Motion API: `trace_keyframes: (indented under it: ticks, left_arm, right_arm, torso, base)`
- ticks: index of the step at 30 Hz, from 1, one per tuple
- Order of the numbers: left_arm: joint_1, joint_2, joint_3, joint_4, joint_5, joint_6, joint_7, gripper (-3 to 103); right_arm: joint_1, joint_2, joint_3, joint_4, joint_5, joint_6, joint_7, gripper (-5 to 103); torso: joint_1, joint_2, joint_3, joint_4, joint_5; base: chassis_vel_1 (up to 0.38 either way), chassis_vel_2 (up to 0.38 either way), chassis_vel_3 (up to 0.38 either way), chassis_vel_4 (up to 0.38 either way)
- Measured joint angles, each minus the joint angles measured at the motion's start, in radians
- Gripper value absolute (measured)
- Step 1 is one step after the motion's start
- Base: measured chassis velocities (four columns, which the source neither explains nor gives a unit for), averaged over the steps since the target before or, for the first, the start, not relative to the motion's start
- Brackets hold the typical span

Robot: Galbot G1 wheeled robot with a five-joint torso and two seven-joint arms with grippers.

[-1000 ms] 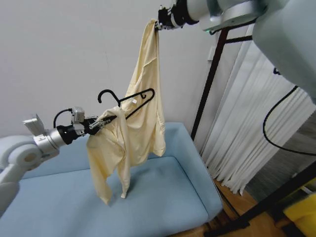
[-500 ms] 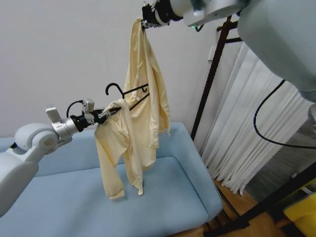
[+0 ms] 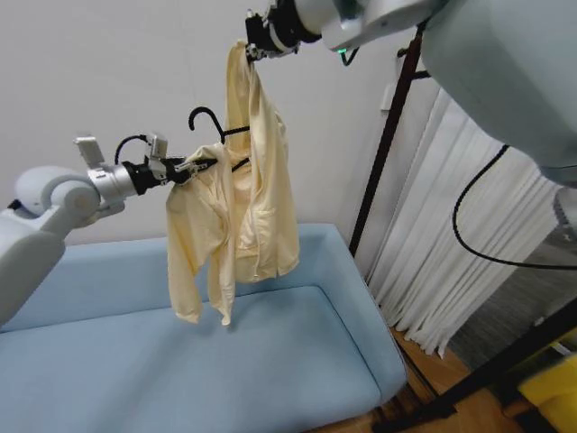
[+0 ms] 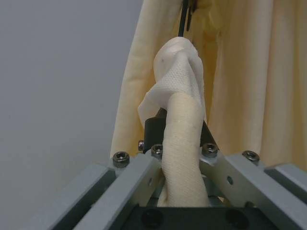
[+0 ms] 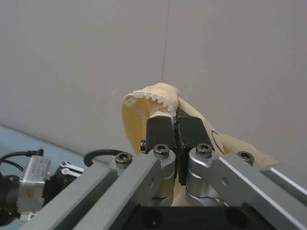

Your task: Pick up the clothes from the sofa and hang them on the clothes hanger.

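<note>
Soft, even indoor light. Wall (image 3: 108,81) behind shirt (image 3: 261,207) uniformly lit. Curtain (image 3: 424,271) right of shirt brightest, pleats shaded. Shirt folds softly shaded. Green lamp (image 3: 345,51) glows above shirt. Sofa (image 3: 297,361) below shirt matte, evenly lit.

Head camera: high on robot, faces forward and down over blue sofa (image 3: 297,361), pale wall (image 3: 90,72) behind; widest view. Left wrist camera: just behind left claw (image 4: 182,132), sighting along its jaws, cream shirt (image 4: 240,72) very near. Right wrist camera: behind right claw (image 5: 176,129), facing wall, equally close. Shared by all three: cream shirt; right wrist view also catches left claw farther off.
</note>
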Motion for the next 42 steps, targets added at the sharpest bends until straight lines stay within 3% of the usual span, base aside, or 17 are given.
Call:
trace_keyframes:
  ticks: [6, 12, 15, 24, 42]
  left_arm:
    - [-0.019, -0.050, 0.025, 0.013, 0.019, 0.009, -0.007, 3]
    - [-0.043, -0.089, 0.030, 0.039, 0.013, 0.012, -0.037, 3]
    - [-0.121, -0.111, 0.067, 0.075, -0.001, 0.012, -0.040, 3]
    - [-0.202, -0.134, 0.098, 0.114, -0.028, 0.018, -0.040, 3]
    - [-0.117, -0.150, 0.075, 0.099, 0.010, 0.017, -0.036, 3]
  right_arm:
    - [0.037, 0.006, 0.012, -0.025, 0.012, 0.000, 0.007, 1]
    - [0.005, -0.042, -0.001, 0.049, 0.082, 0.000, 0.051, 1]
    - [-0.041, -0.065, -0.003, 0.091, 0.128, 0.001, 0.095, 1]
    - [-0.065, -0.043, 0.021, 0.074, 0.133, 0.001, 0.100, 1]
    - [0.006, 0.025, 0.109, -0.084, -0.043, 0.038, -0.004, 1]
  torso:
    - [0.000, 0.000, 0.000, 0.0002, -0.0003]
    - [0.000, 0.000, 0.000, 0.0004, -0.0006]
    - [0.000, 0.000, 0.000, 0.0002, 0.0002]
    - [0.000, 0.000, 0.000, 0.0005, -0.0002]
    - [0.000, 0.000, 0.000, 0.0002, -0.0003]
  base:
    - [0.000, 0.000, 0.000, 0.000]
    - [0.000, 0.000, 0.000, 0.000]
    - [0.000, 0.000, 0.000, 0.000]
    - [0.000, 0.000, 0.000, 0.000]
    - [0.000, 0.000, 0.000, 0.000]
